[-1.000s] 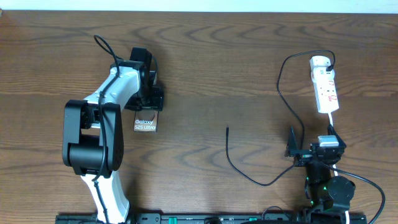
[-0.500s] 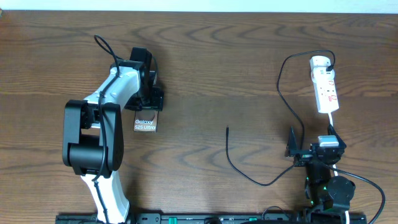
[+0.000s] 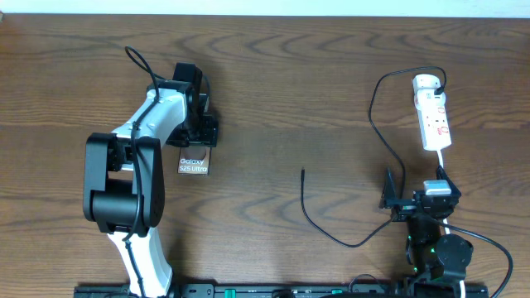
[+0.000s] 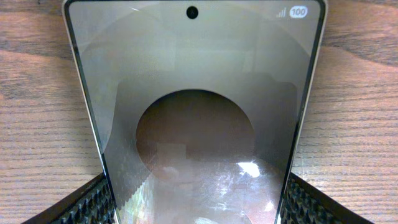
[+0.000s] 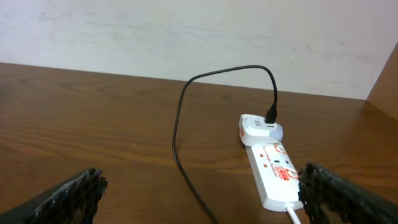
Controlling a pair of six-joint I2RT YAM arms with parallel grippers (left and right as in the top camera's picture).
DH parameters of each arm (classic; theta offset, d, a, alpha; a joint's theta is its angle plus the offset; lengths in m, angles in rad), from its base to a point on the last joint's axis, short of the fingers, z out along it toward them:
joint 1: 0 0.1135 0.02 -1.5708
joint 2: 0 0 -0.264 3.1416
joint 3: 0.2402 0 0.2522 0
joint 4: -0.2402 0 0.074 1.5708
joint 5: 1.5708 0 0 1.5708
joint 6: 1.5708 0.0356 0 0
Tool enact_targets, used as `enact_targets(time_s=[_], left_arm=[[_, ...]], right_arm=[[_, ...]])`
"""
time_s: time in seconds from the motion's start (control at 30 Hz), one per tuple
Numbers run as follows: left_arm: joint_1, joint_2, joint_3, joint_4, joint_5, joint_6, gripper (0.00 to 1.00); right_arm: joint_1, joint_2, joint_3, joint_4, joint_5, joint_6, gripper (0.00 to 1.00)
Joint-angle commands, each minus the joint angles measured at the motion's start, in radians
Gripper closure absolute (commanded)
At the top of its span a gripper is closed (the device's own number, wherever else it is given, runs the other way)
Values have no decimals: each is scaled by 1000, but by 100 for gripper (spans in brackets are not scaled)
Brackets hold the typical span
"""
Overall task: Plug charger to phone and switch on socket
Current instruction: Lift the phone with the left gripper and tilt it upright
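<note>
The bronze-brown phone (image 3: 193,161) lies flat at the left of the table with its "Galaxy S25 Ultra" lettering showing. My left gripper (image 3: 199,132) is shut on its middle. In the left wrist view the phone (image 4: 196,81) fills the frame between my two fingers (image 4: 196,193). The black charger cable (image 3: 374,124) runs from the white socket (image 3: 434,116) in a long loop, and its plug tip (image 3: 303,172) lies free mid-table. My right gripper (image 3: 414,189) is open and empty just below the socket. The right wrist view shows my fingers (image 5: 202,186), the socket (image 5: 273,168) and the cable (image 5: 180,124).
The socket's white cord (image 3: 443,161) runs down past my right gripper. A white adapter (image 3: 424,82) sits plugged in at the socket's far end. The table's far edge meets a white wall (image 5: 186,31). Bare wood lies between the phone and the plug tip.
</note>
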Motion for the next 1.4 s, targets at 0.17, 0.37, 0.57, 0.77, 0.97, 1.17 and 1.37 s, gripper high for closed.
enact_targets(time_s=[0.17, 0.37, 0.57, 0.77, 0.97, 1.17, 1.37], left_arm=[[5, -3, 9, 3, -6, 10, 92], [5, -36, 17, 0, -5, 10, 93], [5, -114, 19, 0, -5, 6, 92], [5, -220, 19, -1, -1, -60, 93], [5, -336, 19, -9, 105, -102, 93], [5, -427, 19, -14, 207, -231, 93], [7, -463, 19, -14, 347, -433, 93]], right_arm=[[10, -5, -1, -4, 3, -13, 1], [10, -5, -1, -4, 3, -13, 1], [10, -5, -1, -4, 3, -13, 1], [10, -5, -1, -4, 3, -13, 1], [10, -5, -1, -4, 3, -13, 1], [10, -5, -1, -4, 3, -13, 1], [10, -5, -1, -4, 3, -13, 1]])
